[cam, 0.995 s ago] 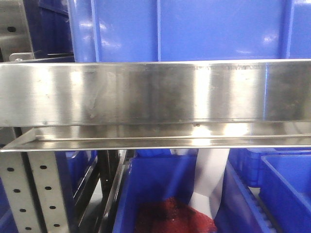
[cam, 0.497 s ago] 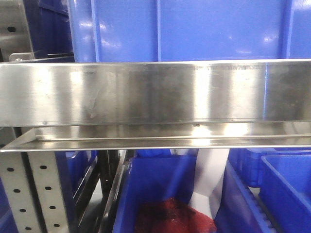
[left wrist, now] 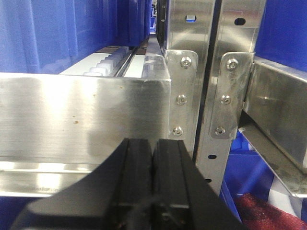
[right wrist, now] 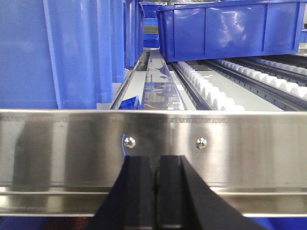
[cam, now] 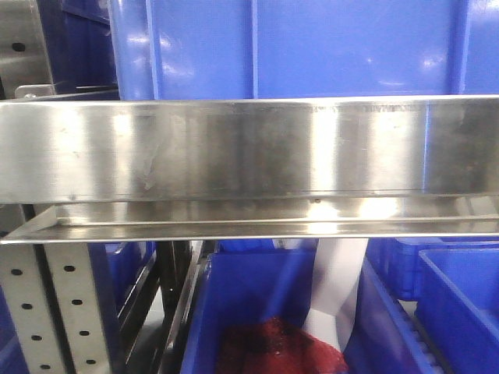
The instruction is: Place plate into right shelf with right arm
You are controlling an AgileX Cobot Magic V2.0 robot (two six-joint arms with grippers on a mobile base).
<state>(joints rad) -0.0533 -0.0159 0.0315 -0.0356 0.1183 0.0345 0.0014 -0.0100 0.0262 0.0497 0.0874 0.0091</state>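
The right gripper (right wrist: 156, 199) was closed — fingers pressed together, holding nothing — facing the right shelf (right wrist: 153, 143). The left gripper (left wrist: 152, 179) was likewise closed and empty — blue bins (right wrist: 230, 26) sat above

Steel shelf lip (cam: 249, 148) spans below blue bin (cam: 296, 47).

In the right wrist view, the right gripper (right wrist: 156, 191), fingers pressed together, faces the shelf's broad steel front lip (right wrist: 153, 143), which spans the whole frame and blocks the way straight ahead. Above the lip, a lane of white rollers (right wrist: 206, 88) lies open at centre right, narrowed by the tall blue bin (right wrist: 53, 48) at upper left and another blue bin (right wrist: 230, 26) at upper right. In the left wrist view, perforated uprights (left wrist: 211, 72) stand just right of the left gripper (left wrist: 152, 182).
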